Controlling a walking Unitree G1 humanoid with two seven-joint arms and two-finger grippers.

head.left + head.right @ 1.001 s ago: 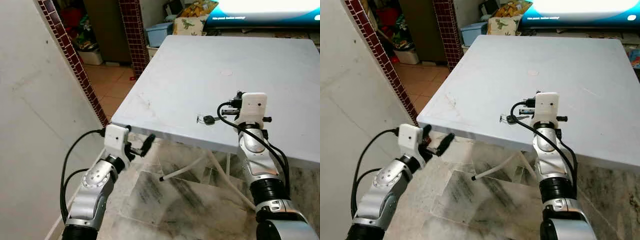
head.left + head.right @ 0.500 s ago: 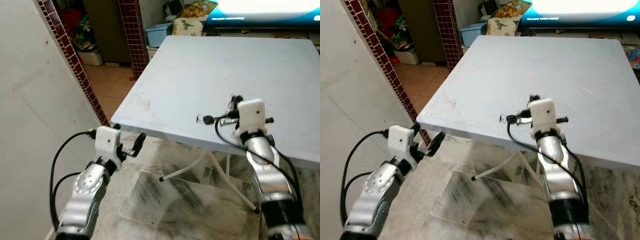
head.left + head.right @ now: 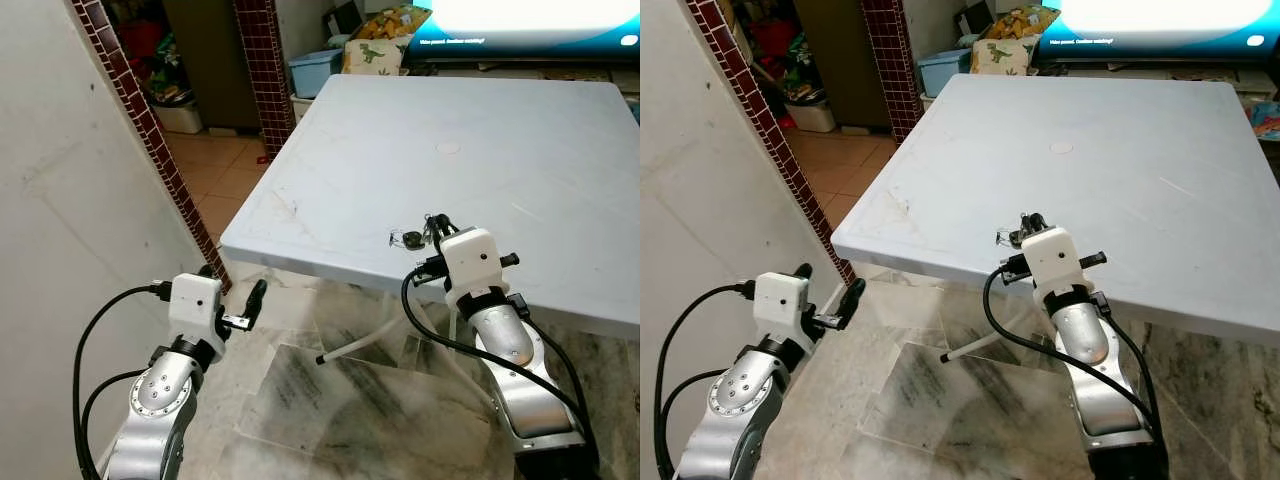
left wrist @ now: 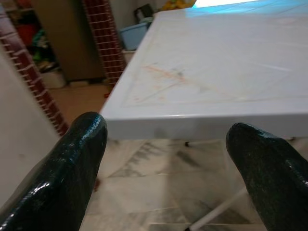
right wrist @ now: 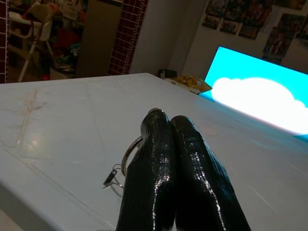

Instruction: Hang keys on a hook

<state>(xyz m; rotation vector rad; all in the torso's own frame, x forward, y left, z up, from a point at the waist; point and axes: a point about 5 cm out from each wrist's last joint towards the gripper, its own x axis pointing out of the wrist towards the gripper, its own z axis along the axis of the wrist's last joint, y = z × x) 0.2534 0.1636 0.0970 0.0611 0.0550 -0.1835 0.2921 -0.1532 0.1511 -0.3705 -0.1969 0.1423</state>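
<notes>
Right gripper (image 5: 166,126): fingers pressed together, pinching key ring (image 5: 129,155) of keys (image 3: 412,239) on white table (image 3: 380,150).
Left gripper (image 4: 168,139): spread wide, below table edge.

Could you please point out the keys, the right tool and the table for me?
keys (image 3: 410,239): left eye view, on the black key head.
right tool (image 5: 166,126): right wrist view, between its closed fingertips at the key ring.
table (image 3: 300,235): left eye view, on its bare near-left corner.

The line on the screen (image 3: 520,20) is too small to read.
</notes>
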